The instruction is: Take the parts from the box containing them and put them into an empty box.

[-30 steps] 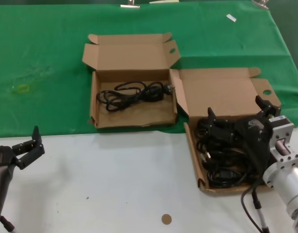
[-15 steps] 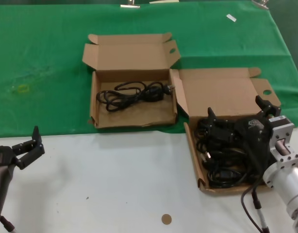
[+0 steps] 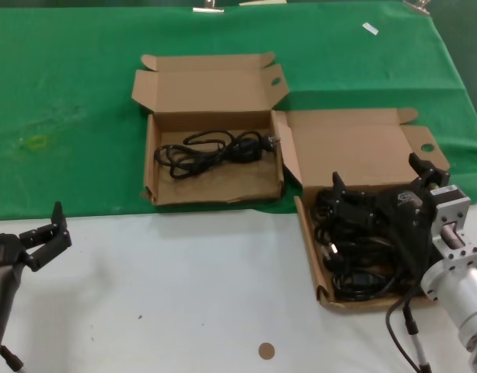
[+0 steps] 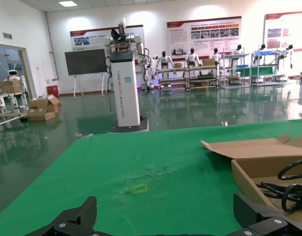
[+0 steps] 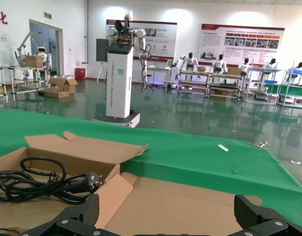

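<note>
A heap of black power cords [image 3: 355, 249] fills the straight-walled cardboard box [image 3: 307, 233] at the right, on the white table's edge. My right gripper [image 3: 378, 172] hangs open just above the heap's far part, holding nothing; in the right wrist view [image 5: 166, 202] its open jaws frame this box's lid [image 5: 190, 206]. The other box [image 3: 215, 192], with a wavy front wall, lies on the green cloth and holds one coiled cord [image 3: 215, 149], which also shows in the right wrist view [image 5: 43, 182]. My left gripper [image 3: 46, 233] is parked open and empty at the near left.
Both lids stand open behind their boxes. Green cloth [image 3: 67, 116] covers the far half of the table and white surface [image 3: 184, 295] the near half. A small brown disc [image 3: 266, 351] lies near the front edge. In the left wrist view the wavy box [image 4: 259, 169] is off to one side.
</note>
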`<state>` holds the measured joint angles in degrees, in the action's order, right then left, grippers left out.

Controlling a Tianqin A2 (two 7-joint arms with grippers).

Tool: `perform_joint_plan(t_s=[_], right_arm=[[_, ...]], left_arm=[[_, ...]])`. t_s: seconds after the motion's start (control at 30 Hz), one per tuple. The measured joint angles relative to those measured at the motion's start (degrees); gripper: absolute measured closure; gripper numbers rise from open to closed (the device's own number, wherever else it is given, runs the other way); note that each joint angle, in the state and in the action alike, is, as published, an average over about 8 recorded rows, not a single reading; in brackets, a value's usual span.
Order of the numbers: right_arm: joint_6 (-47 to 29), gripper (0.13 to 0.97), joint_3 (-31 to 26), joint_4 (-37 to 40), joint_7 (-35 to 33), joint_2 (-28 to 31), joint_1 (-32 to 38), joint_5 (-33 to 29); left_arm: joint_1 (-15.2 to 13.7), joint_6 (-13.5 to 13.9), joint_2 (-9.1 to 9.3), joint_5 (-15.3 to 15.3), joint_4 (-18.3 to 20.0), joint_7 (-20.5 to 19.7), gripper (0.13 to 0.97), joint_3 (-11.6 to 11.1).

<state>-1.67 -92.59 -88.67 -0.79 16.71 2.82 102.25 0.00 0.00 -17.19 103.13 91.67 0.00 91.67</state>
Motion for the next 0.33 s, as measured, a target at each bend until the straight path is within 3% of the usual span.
perform_joint_plan(t_s=[0.33], right_arm=[[0.0,0.129,0.0,0.0,0.0,0.0,0.0,0.0]], left_arm=[[0.0,0.0,0.0,0.0,0.0,0.0,0.132,0.0]])
